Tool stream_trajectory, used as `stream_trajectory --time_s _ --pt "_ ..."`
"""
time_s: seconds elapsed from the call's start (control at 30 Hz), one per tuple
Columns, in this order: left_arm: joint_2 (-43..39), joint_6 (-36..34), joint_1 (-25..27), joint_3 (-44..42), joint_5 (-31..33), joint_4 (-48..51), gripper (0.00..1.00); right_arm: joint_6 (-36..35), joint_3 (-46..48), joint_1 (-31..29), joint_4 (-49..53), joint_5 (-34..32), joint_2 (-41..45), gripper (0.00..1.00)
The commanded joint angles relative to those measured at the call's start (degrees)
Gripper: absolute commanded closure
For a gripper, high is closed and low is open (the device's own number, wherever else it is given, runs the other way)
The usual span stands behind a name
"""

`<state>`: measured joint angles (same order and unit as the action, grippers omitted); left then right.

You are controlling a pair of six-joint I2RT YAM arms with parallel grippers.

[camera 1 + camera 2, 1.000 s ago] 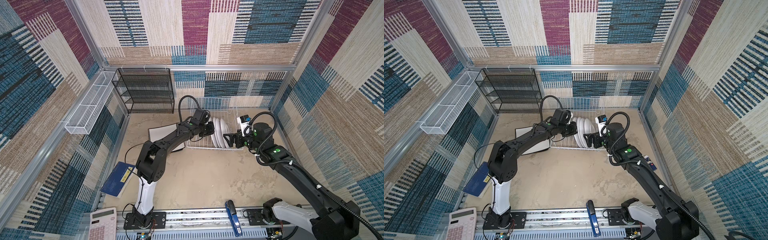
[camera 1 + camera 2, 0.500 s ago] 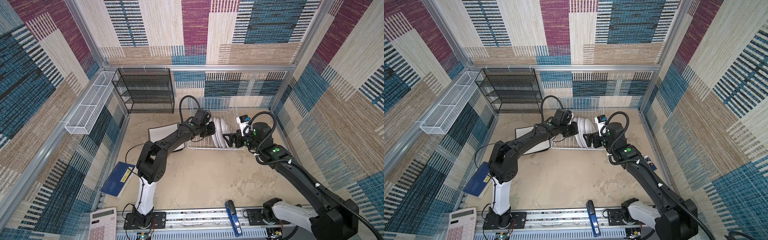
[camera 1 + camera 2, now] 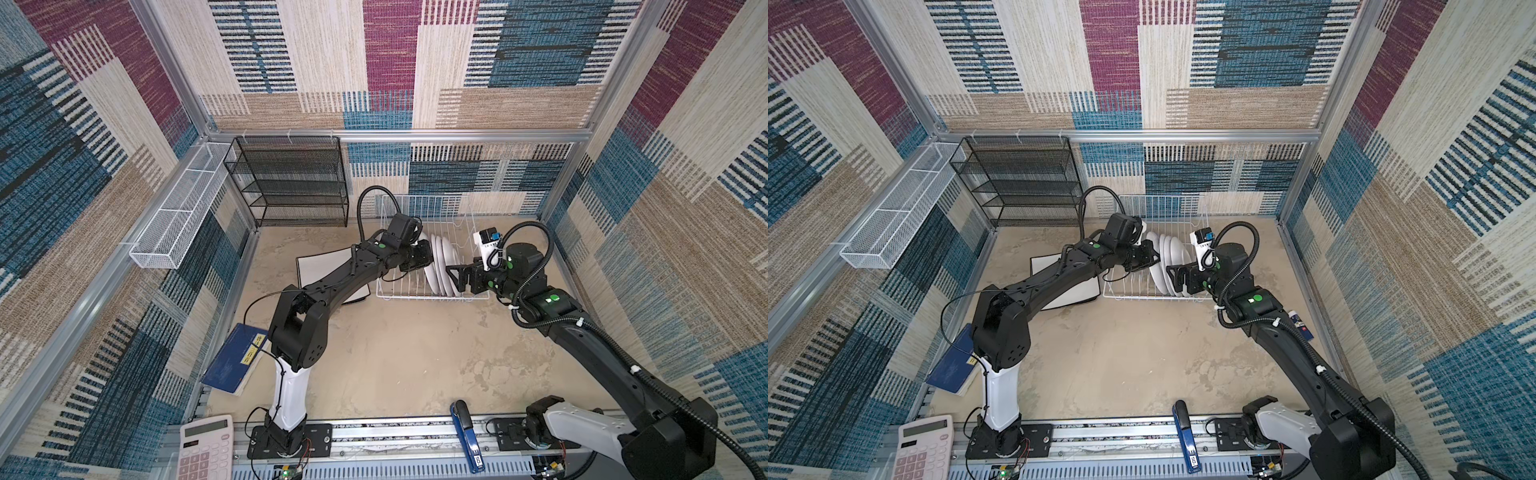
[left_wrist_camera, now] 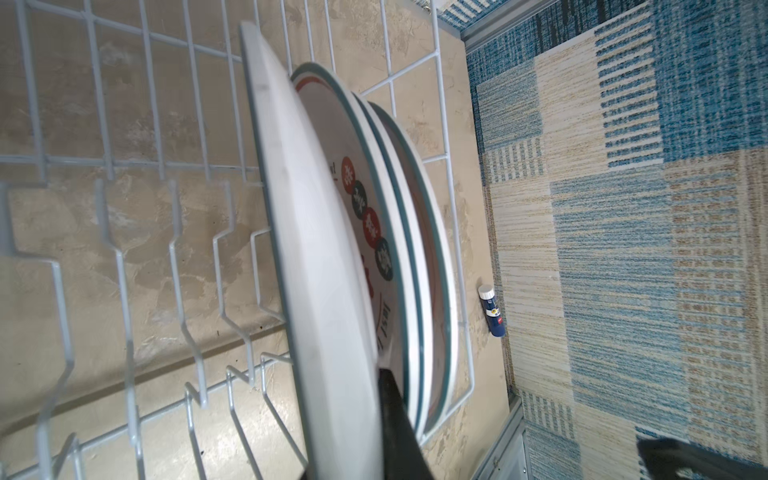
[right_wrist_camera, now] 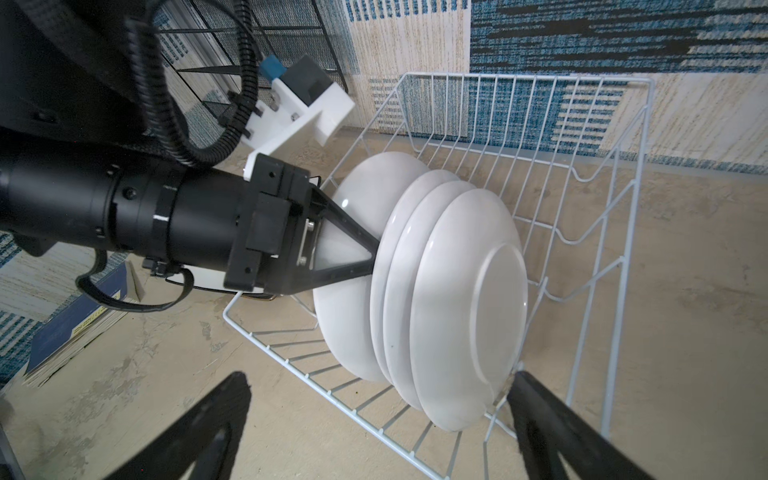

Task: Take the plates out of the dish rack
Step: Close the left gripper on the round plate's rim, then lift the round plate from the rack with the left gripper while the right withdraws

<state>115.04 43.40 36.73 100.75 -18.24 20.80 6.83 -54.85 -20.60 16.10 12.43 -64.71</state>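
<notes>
**Draw the end plate up along its own plane, then swing it clear**

The left fingers (image 5: 349, 237) are pinched narrow on the rim of the end plate (image 5: 345, 328). It is the one nearest the left arm in a row of four round plates (image 3: 442, 249). All four stand on edge, close together, between the tines of the rack (image 5: 582, 124), towards its right end in both top views. The right fingers (image 5: 552, 428) are spread wide and hold nothing. They sit just beside the plate at the far end of the row, and I see no contact.

The step in hand looks like pulling the end plate out. The left wrist view shows one finger slid into the thin gap between that plate and its neighbour, so there is little room to spare.

- Lift in the plate's own plane, up and out of the tines. Do not twist until its lower edge is above the wire, or it may lever against the neighbour.
- The hold is on the rim only, and a smooth plate can pivot in such a pinch. Go slowly and let it hang edge-down.
- The wire rack is probably light. If the plate catches, the rack could rise or slide with it. The right fingers are well placed to steady it, provided they keep out of the lifting path.
- A white (image 3: 320, 270), black-edged thing like an open notebook lies flat on the worktop (image 3: 395, 353) just beside the rack. Set this one down clear of it, lower edge first, before letting go.
</notes>
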Motion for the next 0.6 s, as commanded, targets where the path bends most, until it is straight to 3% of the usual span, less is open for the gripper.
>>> stream_trajectory --time_s 0.0,0.57 --pt "-1.69 -1.47 -0.08 1.09 -0.64 -0.71 1.00 0.55 -0.52 0.03 -1.90 -0.02 0.21 0.01" --pt "-6.90 -5.61 -1.92 0.46 -0.65 1.26 1.00 1.69 -0.77 0.02 -2.89 -0.21 1.25 0.01"
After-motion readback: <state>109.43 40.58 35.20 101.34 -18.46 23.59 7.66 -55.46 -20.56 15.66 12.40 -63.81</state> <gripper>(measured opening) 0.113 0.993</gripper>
